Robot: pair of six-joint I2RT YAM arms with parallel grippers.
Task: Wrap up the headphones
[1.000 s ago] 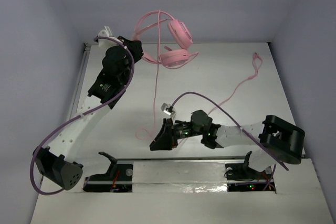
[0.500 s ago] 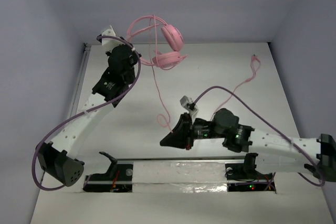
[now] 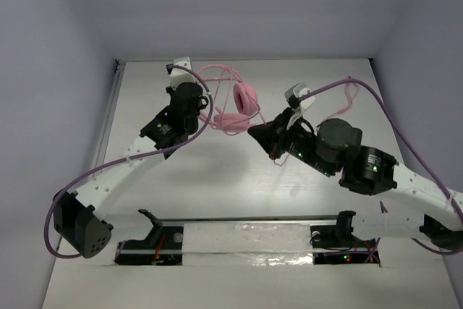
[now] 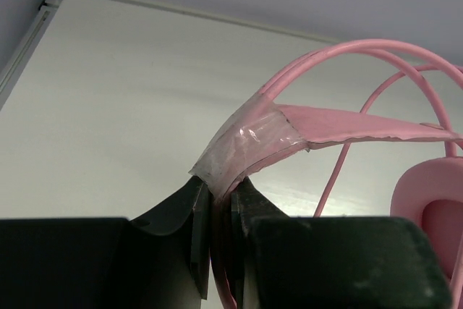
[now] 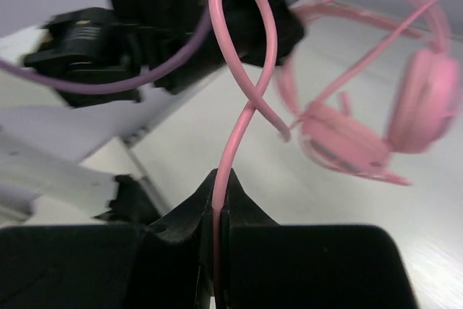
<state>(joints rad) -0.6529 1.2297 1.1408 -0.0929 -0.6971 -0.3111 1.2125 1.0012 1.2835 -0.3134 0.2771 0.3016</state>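
Headphones [image 3: 246, 98] pinched by left hand [image 4: 219, 204], cord [image 5: 249, 110] clamped in right hand [image 5: 218, 192]

White links, chunky black joint housings and black jaws on the left arm [image 3: 119, 166] and right arm [image 3: 423, 189] alike. A thick purple cable [image 5: 108, 86] runs along each, and green lights glow near the right wrist.

High fixed view looking down, two close wrist views, all sharing the headphones [image 3: 246, 98]

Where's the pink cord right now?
In the right wrist view the cord loops up from the shut right gripper, just left of the headphones.
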